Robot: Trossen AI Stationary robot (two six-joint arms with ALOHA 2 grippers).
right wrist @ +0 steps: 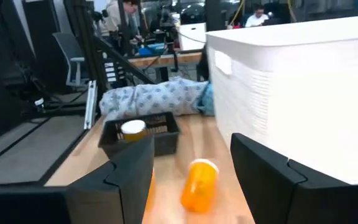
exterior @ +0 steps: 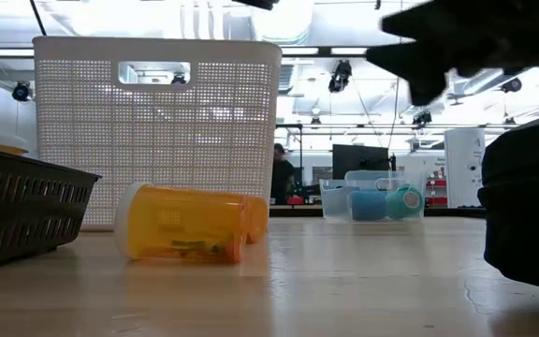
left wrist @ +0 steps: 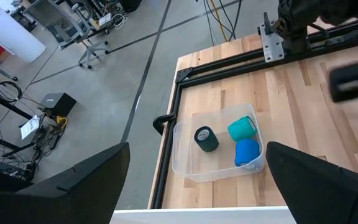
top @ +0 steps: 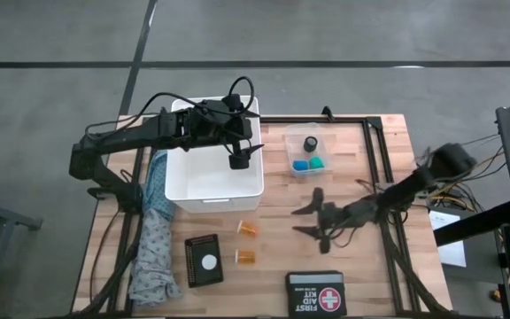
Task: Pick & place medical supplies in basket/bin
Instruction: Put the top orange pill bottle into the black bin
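Presently the right gripper (top: 311, 221) stands part open with nothing between its fingers, well above the table with the nearer pill bottle (top: 250, 229) lying on its side just ahead of it; a round bottle could roll off if one finger meets it first. Left gripper (top: 238, 160) hangs wide open and empty over the white basket (top: 177, 190).

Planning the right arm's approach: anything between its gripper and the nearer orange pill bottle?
Nothing visible. The right gripper, open, faces the orange pill bottle with white cap across bare wooden table; the white slotted plastic basket sits off to the side.
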